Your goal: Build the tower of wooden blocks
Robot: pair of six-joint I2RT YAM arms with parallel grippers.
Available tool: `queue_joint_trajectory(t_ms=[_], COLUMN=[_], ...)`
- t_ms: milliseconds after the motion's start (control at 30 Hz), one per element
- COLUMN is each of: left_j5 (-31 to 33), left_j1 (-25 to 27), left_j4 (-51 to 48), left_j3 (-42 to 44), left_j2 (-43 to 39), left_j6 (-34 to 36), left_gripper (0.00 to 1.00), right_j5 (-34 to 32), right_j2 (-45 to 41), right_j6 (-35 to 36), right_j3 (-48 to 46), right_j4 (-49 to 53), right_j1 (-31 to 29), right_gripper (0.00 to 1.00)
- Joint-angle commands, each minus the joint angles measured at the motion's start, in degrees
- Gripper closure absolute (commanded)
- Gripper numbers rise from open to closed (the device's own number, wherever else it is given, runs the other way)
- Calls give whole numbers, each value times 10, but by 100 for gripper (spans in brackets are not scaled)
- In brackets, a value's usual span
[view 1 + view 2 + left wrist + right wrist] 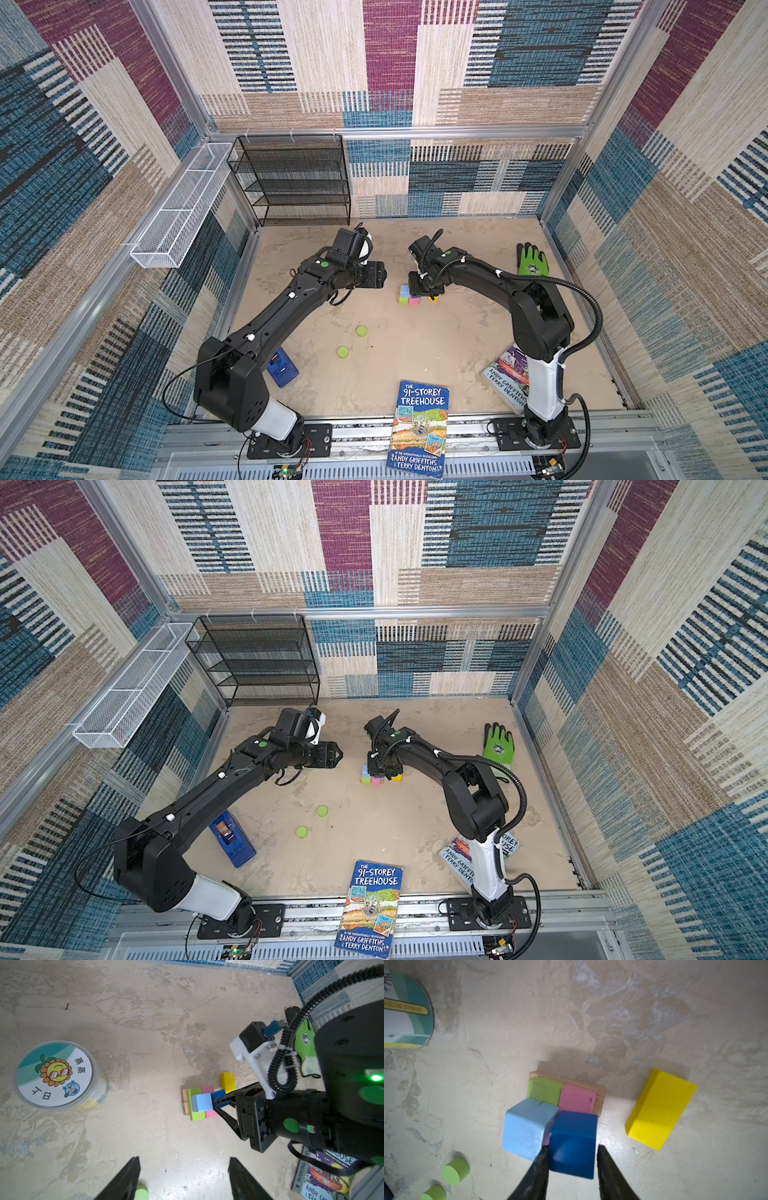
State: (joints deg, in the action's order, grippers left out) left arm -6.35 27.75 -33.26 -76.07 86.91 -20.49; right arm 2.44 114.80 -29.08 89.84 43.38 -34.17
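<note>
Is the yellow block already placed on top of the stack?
No, the yellow block lies on the table, apart from the stack.

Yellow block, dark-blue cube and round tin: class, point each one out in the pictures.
yellow block (661,1108): right wrist view, on its broad top face.
dark-blue cube (574,1132): right wrist view, on its top face.
round tin (55,1074): left wrist view, on the sunflower lid.
</note>
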Motion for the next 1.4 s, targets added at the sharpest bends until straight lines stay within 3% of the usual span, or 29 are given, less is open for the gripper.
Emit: queue_joint_trajectory(t_ms=[0, 767, 1000, 1133, 1367], left_j5=[-6, -21, -60, -104, -149], left_j1=[-2, -2, -1, -2, -2], left_j4=[0, 4, 18, 16, 3], left_j3=[-1, -1, 2, -8, -38], left_j2=[-2, 0, 26, 59, 120], left_j6=[-6, -11, -15, -15, -8], left_gripper=[28, 28, 28, 28, 33], right_j5=[0, -7, 3, 46, 95], right_j2=[-7, -52, -87, -114, -150], right_j6=[-8, -10, 8, 14, 18], right_j3=[3, -21, -48, -87, -151], right_j4=[-2, 8, -20, -70, -147], right_j1=[-1, -1, 0, 12, 42], right_gripper=[60, 56, 40, 32, 34])
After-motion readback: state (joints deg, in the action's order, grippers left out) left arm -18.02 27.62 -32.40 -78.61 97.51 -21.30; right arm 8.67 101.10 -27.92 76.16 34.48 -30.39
